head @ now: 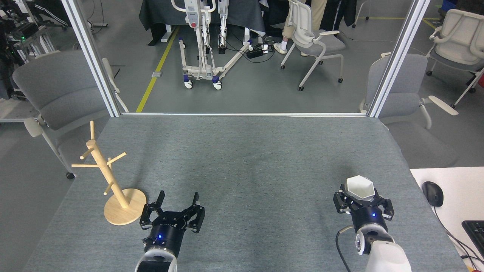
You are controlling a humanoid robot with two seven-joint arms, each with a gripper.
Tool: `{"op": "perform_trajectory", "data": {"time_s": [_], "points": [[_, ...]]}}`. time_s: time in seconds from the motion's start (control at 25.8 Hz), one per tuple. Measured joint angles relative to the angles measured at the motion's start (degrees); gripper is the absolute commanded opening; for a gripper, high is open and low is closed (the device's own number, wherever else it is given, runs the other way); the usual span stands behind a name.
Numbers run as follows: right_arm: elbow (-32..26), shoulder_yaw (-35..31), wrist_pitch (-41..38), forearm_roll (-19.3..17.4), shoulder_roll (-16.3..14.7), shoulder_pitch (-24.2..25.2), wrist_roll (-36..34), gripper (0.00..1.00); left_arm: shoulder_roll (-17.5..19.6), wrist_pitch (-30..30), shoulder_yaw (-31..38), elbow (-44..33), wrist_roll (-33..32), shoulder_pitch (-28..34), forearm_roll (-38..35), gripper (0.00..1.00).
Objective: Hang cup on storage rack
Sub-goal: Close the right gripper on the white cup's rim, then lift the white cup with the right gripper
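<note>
The white faceted cup (359,186) is at the table's near right, its hexagonal rim facing up and tipped slightly. My right gripper (360,196) reaches it from the near side, with its black fingers (341,199) pressed against the cup's lower sides, shut on it. The cup's tab is hidden. The wooden storage rack (107,174) stands on its round base (128,213) at the near left, its pegs bare. My left gripper (178,196) hovers well above the table just right of the base, open and holding nothing.
The grey table (245,166) ends at a metal rail along the far side. A white desk (450,211) with a black mouse (433,193) and a keyboard corner (475,230) adjoins at the right. Grey chairs stand beside both far corners.
</note>
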Motion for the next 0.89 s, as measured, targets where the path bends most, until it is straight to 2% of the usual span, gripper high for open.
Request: {"op": "perform_trajectory", "data": {"time_s": [0.89], "points": [[3.27, -0.08, 0.10, -0.08, -0.92, -2.00, 0.03, 0.99, 0.05, 0.22, 0.04, -0.26, -0.11, 0.38, -0.07, 0.99]]}}
